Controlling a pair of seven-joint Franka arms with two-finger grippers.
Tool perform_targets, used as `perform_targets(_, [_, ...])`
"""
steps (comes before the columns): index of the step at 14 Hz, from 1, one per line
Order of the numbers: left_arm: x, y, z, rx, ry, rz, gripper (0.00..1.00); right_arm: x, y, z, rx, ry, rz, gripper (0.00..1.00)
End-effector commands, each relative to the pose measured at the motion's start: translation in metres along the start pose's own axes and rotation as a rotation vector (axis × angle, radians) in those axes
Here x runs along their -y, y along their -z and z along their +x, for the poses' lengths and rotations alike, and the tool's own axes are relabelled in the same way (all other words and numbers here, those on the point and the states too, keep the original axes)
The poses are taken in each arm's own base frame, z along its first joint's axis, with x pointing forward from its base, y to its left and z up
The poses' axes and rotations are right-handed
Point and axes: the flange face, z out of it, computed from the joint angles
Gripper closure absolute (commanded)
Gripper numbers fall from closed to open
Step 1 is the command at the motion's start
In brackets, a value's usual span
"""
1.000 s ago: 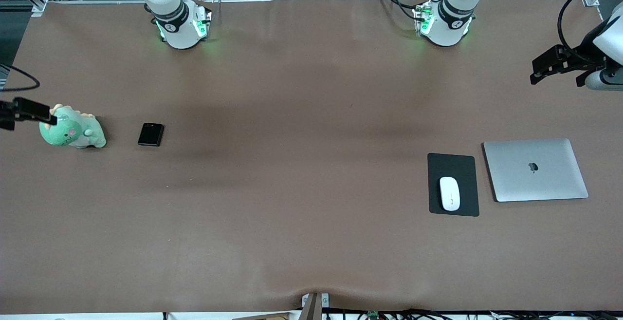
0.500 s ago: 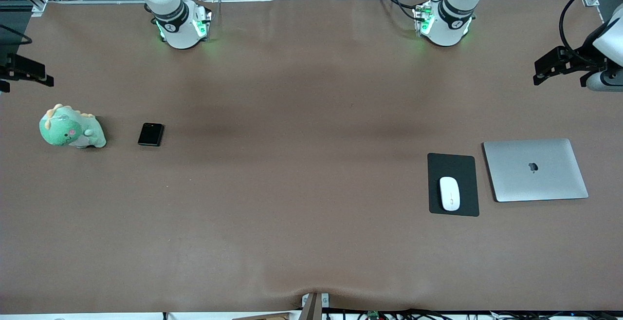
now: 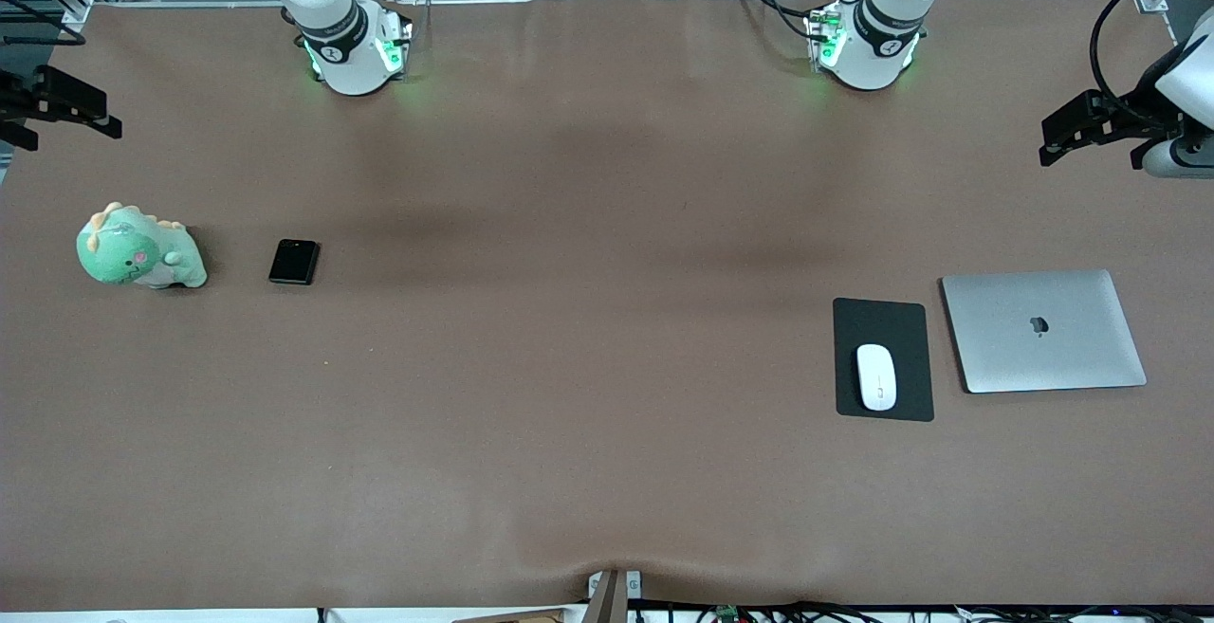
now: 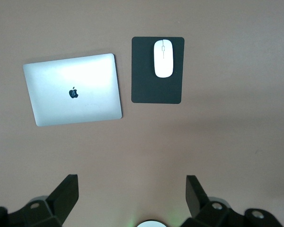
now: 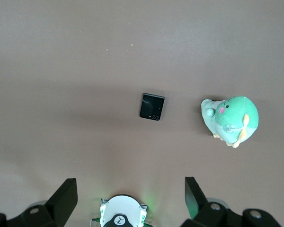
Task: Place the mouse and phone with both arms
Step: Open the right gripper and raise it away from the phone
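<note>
Brown surface [image 3: 588,433] all around, and both my hands are up high and holding nothing.

My mouse [image 3: 876,376] sits on the black pad [image 3: 882,320], just beside the silver laptop [image 3: 1043,330], at my left arm's end. My phone [image 3: 293,262] lies flat near the green toy dinosaur [image 3: 138,249], at my right arm's end. My left hand [image 4: 132,196] hangs wide open over bare surface. My right hand [image 5: 131,196] is wide open too. I think both things look placed, so I should stay up and not bump them. Both hands are cut off at the picture's edge from the front, so I can't see them whole.
</note>
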Motion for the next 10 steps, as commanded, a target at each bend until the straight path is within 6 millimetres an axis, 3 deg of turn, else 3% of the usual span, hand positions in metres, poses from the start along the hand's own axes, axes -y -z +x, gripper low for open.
perform_targets(1, [0.002, 0.0033, 0.0002, -0.011, 0.001, 0.006, 0.0, 0.0059, -0.0022, -0.0077, -0.014, -0.002, -0.015, 0.0])
perform_targets(10, [0.002, 0.0033, 0.0002, -0.011, 0.001, 0.006, 0.0, 0.0099, -0.0008, -0.0031, -0.034, 0.01, -0.032, 0.0])
